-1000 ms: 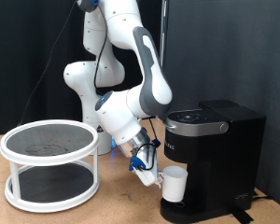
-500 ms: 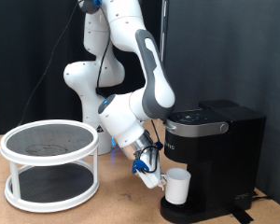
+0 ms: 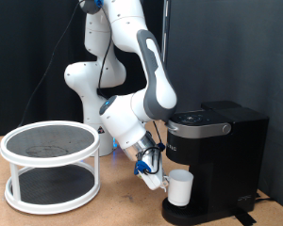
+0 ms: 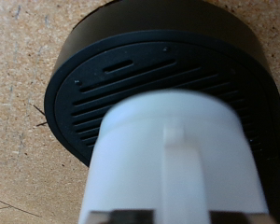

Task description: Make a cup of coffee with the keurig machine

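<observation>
The keurig machine (image 3: 220, 151) stands at the exterior view's right, tall and matte black, with its lid down. The white cup (image 3: 179, 188) sits upright over the machine's round drip base (image 3: 184, 214), under the brew head. My gripper (image 3: 161, 181) is on the cup's left side, shut on it at the handle. In the wrist view the cup (image 4: 177, 154) fills the lower frame, with the slotted black drip base (image 4: 121, 75) right beneath it. Whether the cup rests on the base or hangs just above it does not show.
A white round two-tier rack (image 3: 49, 165) with dark mesh shelves stands on the wooden table (image 3: 113, 202) at the exterior view's left. A black curtain hangs behind. The arm's wrist bends low between the rack and the machine.
Between one second and half a second ago my gripper carried the cup a little right and down, under the brew head. Since then nothing has moved.
</observation>
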### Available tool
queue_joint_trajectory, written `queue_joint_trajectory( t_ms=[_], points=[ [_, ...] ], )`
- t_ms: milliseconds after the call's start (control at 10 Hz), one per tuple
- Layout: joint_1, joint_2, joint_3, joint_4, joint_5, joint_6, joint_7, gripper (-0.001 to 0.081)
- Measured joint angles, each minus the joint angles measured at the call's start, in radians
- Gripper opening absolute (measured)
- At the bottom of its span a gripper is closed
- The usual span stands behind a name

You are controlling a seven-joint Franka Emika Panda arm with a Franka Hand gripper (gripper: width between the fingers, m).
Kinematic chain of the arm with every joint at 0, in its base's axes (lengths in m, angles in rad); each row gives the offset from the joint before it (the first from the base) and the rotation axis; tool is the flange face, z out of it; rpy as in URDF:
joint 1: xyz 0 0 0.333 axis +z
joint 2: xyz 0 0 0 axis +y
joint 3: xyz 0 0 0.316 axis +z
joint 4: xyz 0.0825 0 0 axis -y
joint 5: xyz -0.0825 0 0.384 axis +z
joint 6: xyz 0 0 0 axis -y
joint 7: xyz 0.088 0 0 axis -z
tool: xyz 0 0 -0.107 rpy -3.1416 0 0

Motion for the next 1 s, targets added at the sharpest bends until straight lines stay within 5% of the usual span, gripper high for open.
queue_joint_trajectory(
  t_ms=[100,200,300,400,500,600,1000],
  points=[
    [0.0,0.0,0.0,0.0,0.0,0.0,0.0,0.0002],
    [0.0,0.0,0.0,0.0,0.0,0.0,0.0,0.0219],
    [0.0,0.0,0.0,-0.001,0.0,-0.001,0.0,0.0219],
    [-0.001,-0.001,0.0,-0.002,-0.001,-0.005,0.0,0.0433],
    [-0.004,-0.003,-0.001,-0.005,-0.01,-0.017,0.0,0.0433],
    [-0.01,-0.011,-0.007,-0.015,-0.029,-0.038,-0.001,0.0626],
    [-0.074,-0.109,-0.059,-0.103,-0.136,-0.204,-0.065,0.073]
  ],
)
